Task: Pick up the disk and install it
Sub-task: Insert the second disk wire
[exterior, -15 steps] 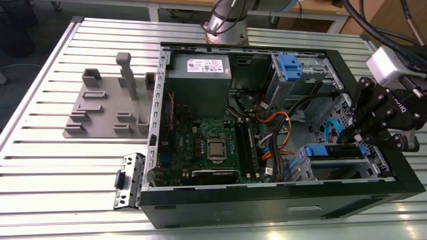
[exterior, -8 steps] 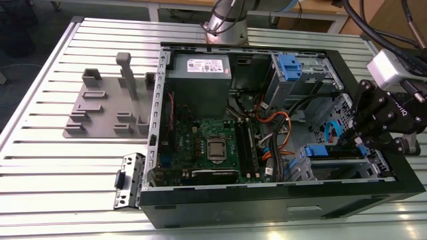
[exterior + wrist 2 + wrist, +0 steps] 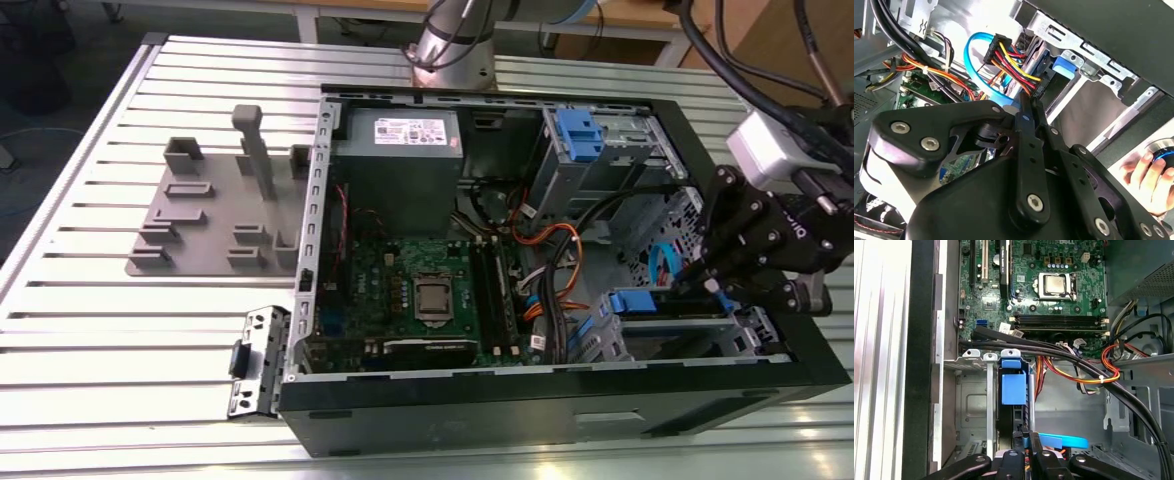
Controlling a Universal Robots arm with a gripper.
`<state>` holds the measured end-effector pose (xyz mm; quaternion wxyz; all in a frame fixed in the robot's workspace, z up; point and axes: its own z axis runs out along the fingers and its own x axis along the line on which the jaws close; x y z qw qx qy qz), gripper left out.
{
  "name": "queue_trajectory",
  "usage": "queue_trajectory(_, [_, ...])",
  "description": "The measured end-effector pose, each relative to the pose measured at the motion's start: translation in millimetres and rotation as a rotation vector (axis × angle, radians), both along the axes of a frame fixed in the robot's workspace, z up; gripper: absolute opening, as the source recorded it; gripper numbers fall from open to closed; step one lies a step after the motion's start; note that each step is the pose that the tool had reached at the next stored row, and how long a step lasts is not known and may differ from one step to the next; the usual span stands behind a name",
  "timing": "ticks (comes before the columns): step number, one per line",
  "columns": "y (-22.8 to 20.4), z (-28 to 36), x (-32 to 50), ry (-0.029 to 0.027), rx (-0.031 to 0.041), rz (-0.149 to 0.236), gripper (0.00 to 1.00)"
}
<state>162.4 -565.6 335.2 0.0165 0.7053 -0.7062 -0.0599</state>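
Exterior view: arm reaches down into the case [image 3: 747, 385], fingers [image 3: 710, 285] (closed) at the disk [image 3: 681, 308].

This looks like a robotics lab or test workshop. An opened desktop computer case [image 3: 561, 300] lies on its side on a slotted aluminium table [image 3: 107, 340], the kind used for fixturing rigs. At about nine o'clock from the case sits a grey fixture plate [image 3: 214, 215] with upright posts (probably printed plastic, though the exterior view is too coarse to be sure). The base of a robot arm [image 3: 454, 45] is mounted at twelve o'clock, and wooden bench legs [image 3: 310, 20] and floor show beyond the table's far edge.
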Motion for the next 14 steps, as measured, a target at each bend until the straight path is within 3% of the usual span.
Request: queue_trajectory(14, [-0.6, -5.4, 0.0, 0.0000, 0.0002, 0.000, 0.16])
